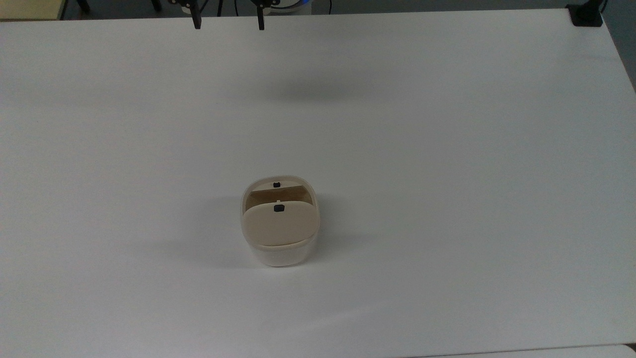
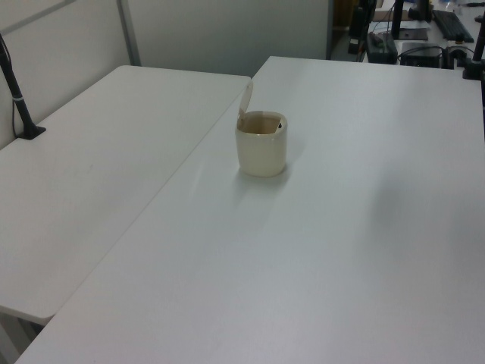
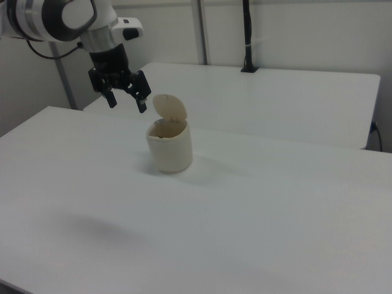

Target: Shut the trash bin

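The small cream-white plastic trash bin [image 1: 280, 233] stands mid-worktop, its beige hinged lid [image 3: 170, 106] tipped up and the mouth open, ready to be pushed shut. Beyond it the arm's black gripper [image 3: 125, 101] hangs high, fingers [image 1: 197, 21] spread, well apart. The white worktop [image 1: 447, 149] adjoins another table [image 2: 91, 174] before pale partition walls.

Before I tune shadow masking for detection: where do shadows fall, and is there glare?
Top view: a soft grey shadow left of the trash bin, and a diffuse patch on the table below the end effector. Right view: a faint blur of shadow at lower left. Left view: even light, no hard glare.
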Motion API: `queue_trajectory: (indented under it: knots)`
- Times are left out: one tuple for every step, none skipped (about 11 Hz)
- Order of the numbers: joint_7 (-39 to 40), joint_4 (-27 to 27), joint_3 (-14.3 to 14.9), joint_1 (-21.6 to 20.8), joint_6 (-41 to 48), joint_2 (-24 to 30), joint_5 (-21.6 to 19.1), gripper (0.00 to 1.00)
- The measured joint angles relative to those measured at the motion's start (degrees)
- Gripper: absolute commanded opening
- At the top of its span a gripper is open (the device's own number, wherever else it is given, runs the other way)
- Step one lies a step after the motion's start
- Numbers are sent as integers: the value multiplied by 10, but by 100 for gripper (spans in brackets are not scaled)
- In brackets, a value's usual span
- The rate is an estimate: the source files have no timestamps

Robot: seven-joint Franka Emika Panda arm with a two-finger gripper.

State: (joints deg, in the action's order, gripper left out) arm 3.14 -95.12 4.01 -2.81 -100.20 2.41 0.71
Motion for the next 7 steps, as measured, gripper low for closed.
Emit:
queue_trajectory:
  knots:
    - [0, 0, 0, 0, 0, 0, 0, 100]
    - [0, 0, 0, 0, 0, 0, 0, 100]
    - [0, 0, 0, 0, 0, 0, 0, 100]
    - [0, 0, 0, 0, 0, 0, 0, 100]
    - [0, 0, 0, 0, 0, 0, 0, 100]
    - [0, 0, 0, 1, 0, 0, -1, 100]
    - [0, 0, 0, 3, 0, 0, -4, 100]
